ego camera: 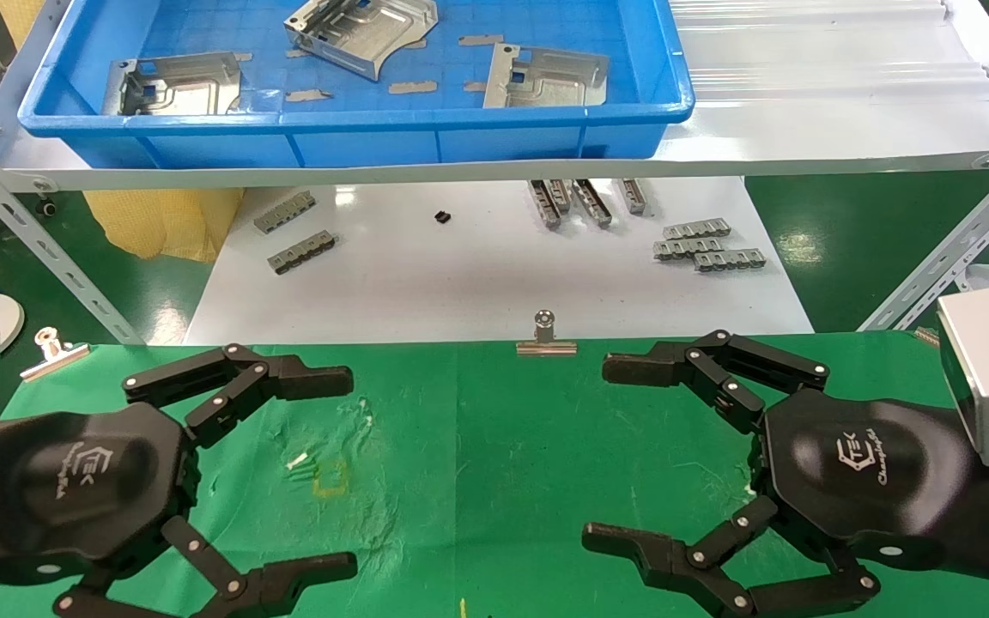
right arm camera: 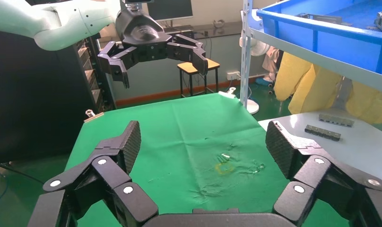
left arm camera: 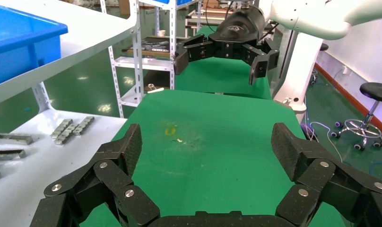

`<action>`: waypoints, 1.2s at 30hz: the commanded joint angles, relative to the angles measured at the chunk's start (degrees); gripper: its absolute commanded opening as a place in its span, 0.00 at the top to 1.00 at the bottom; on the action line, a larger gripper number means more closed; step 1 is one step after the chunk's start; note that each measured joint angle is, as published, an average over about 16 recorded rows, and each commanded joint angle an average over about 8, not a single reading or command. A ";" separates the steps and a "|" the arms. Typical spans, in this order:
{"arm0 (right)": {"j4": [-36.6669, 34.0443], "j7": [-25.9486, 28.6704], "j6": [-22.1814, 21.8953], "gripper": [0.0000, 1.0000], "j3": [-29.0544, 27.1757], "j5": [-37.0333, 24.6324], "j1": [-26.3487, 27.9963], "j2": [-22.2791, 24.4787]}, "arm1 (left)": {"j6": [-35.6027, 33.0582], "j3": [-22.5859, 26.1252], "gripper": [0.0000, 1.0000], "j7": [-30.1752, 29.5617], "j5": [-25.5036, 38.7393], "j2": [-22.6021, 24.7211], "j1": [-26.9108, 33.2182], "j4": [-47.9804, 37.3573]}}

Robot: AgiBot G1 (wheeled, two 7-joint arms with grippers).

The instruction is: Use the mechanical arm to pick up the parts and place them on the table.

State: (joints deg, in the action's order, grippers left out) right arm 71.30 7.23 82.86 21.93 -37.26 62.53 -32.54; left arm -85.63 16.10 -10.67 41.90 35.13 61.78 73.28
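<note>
Both of my grippers sit closest to the head camera, high over the green table (ego camera: 494, 446). My left gripper (ego camera: 323, 472) hangs over the left part of the cloth with its fingers spread wide and nothing between them; my right gripper (ego camera: 623, 455) faces it from the right side, fingers just as wide apart and also empty. The two point toward each other across the middle of the cloth without touching.

Between them, nearer my left gripper, I see a small yellow square mark (ego camera: 330, 478) on the creased cloth. A silver clip (ego camera: 546, 336) stands at the far edge of the cloth, and another clip (ego camera: 53, 351) lies at its far left corner.

Beyond the cloth is a white tabletop (ego camera: 477, 283) with several small grey notched bars (ego camera: 706, 244) scattered on it. Above that, on a white shelf, I see the blue tray (ego camera: 357, 129). Three silvery metal parts (ego camera: 363, 32) lie inside it, apart from one another: one at the left, one toward the back middle, one at the right.
</note>
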 commanded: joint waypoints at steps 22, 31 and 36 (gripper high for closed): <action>0.00 0.00 0.00 1.00 0.00 0.00 0.00 0.00 | 0.00 0.00 0.00 0.00 0.00 0.00 0.00 0.00; 0.00 0.00 0.00 1.00 0.00 0.00 0.00 0.00 | 0.00 0.00 0.00 0.00 0.00 0.00 0.00 0.00; 0.00 0.00 0.00 1.00 0.00 0.00 0.00 0.00 | -0.01 -0.01 0.00 -0.01 -0.01 -0.01 -0.03 0.04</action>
State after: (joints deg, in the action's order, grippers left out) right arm 71.30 7.23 82.86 21.93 -37.26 62.53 -32.54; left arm -85.60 16.08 -10.66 41.93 35.13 61.81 73.30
